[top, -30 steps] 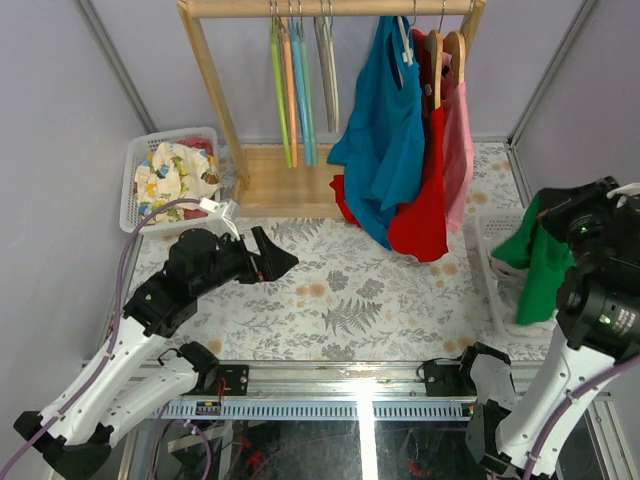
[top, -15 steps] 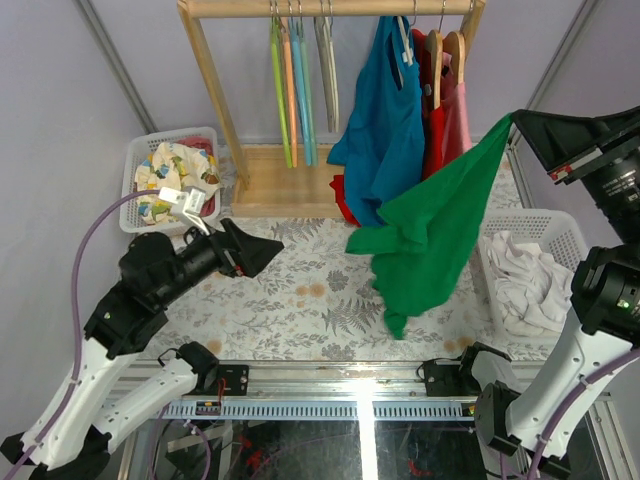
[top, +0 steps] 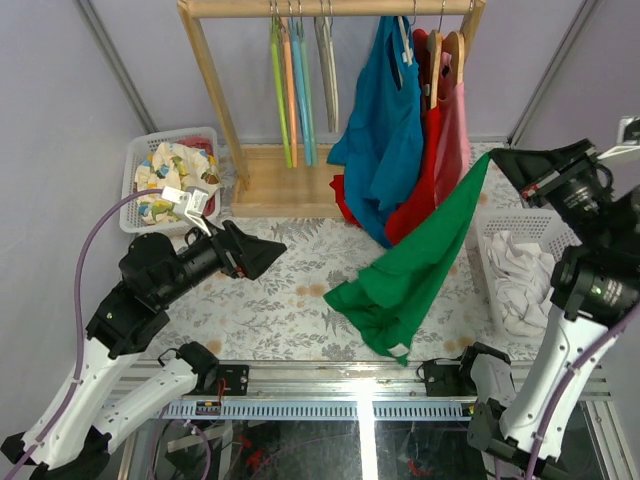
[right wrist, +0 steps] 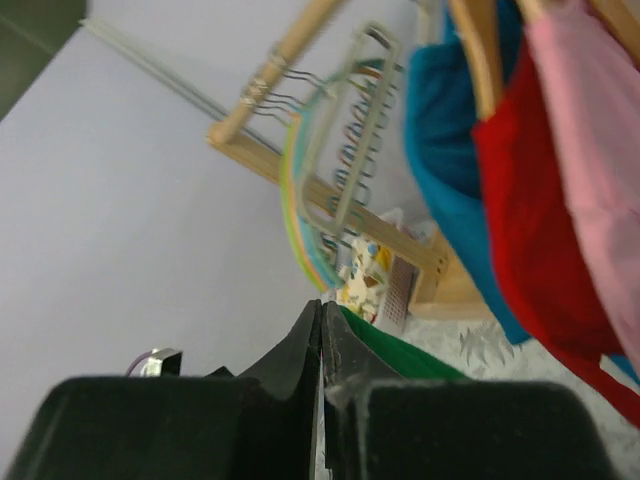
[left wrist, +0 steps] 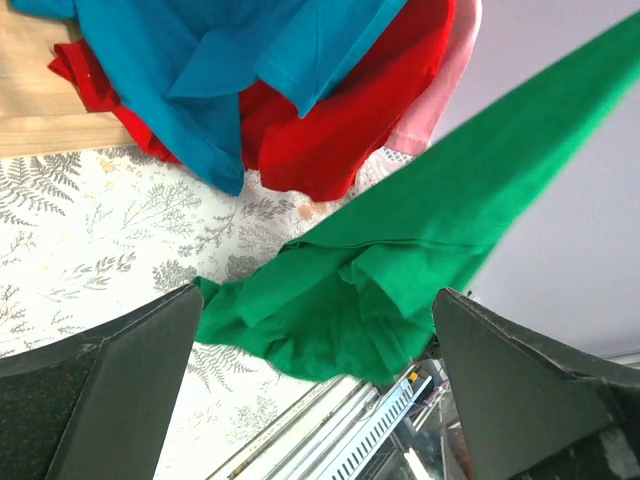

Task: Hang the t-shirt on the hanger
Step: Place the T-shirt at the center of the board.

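The bright green t-shirt (top: pixel 415 270) hangs by one corner from my right gripper (top: pixel 493 160), which is shut on it high above the table's right side. Its lower folds bunch near the table's front edge. The left wrist view shows the t-shirt (left wrist: pixel 400 270) ahead of my left gripper (left wrist: pixel 315 300), which is open, empty and apart from it. My left gripper (top: pixel 272 247) hovers over the left of the table. The right wrist view shows shut fingers (right wrist: pixel 320 305) with green fabric (right wrist: pixel 400 357) beside them. The pale beige hanger (top: pixel 326 70) hangs on the rack, also seen in the right wrist view (right wrist: pixel 323 130).
A wooden rack (top: pixel 215 80) stands at the back with green, orange and blue hangers (top: pixel 290 90), a blue garment (top: pixel 385 140) and a red garment (top: pixel 430 190). A white basket (top: pixel 135 180) of patterned cloth is at the left. A white basket (top: pixel 495 225) of white cloth is at the right.
My right gripper lifted the green t-shirt out of the right basket, swung it toward the middle, then lowered it a little. My left arm drew back and has moved only a little since.
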`<action>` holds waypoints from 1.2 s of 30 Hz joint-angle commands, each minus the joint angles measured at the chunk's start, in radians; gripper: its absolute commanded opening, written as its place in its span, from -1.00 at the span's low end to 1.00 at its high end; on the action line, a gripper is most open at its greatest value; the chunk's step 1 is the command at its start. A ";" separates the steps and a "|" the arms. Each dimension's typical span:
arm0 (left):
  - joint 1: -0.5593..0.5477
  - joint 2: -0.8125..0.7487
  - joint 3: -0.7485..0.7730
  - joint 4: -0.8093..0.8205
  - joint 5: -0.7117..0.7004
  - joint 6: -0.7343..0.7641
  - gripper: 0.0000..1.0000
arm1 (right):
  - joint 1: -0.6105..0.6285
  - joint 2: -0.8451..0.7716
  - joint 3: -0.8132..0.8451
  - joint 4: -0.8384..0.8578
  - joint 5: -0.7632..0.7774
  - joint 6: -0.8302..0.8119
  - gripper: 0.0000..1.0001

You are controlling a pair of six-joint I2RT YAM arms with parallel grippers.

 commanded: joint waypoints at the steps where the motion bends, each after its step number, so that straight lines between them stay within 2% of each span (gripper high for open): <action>1: -0.007 -0.009 -0.033 0.051 0.012 0.025 0.99 | 0.037 -0.008 -0.203 -0.034 0.007 -0.054 -1.00; 3: -0.006 -0.003 -0.054 0.047 0.023 0.031 0.99 | 0.090 -0.005 -0.269 -0.039 0.029 -0.093 -1.00; 6: -0.006 0.006 -0.092 0.036 0.017 0.030 0.99 | 0.264 0.020 -0.337 -0.091 0.166 -0.195 -1.00; 11: -0.006 -0.006 -0.140 0.010 0.010 0.030 0.99 | 0.660 0.042 -0.399 -0.152 0.458 -0.287 -1.00; 16: -0.006 -0.033 -0.129 -0.038 -0.023 0.034 0.99 | 1.111 0.034 -0.428 -0.128 0.732 -0.249 -1.00; 19: -0.005 -0.047 -0.101 -0.079 -0.056 0.035 0.99 | 1.395 0.128 -0.413 -0.085 0.907 -0.235 -1.00; 21: -0.006 -0.055 -0.074 -0.112 -0.083 0.031 0.99 | 1.515 0.225 -0.370 -0.051 0.974 -0.245 -1.00; 25: -0.006 -0.087 -0.013 -0.203 -0.153 0.028 0.99 | 1.592 0.477 -0.208 -0.052 1.017 -0.290 -1.00; 30: -0.005 -0.137 0.050 -0.296 -0.245 0.017 0.99 | 1.594 0.634 -0.092 -0.027 1.058 -0.341 -1.00; 36: -0.006 -0.162 0.094 -0.321 -0.300 0.000 0.99 | 1.594 0.908 0.197 -0.048 0.957 -0.393 -1.00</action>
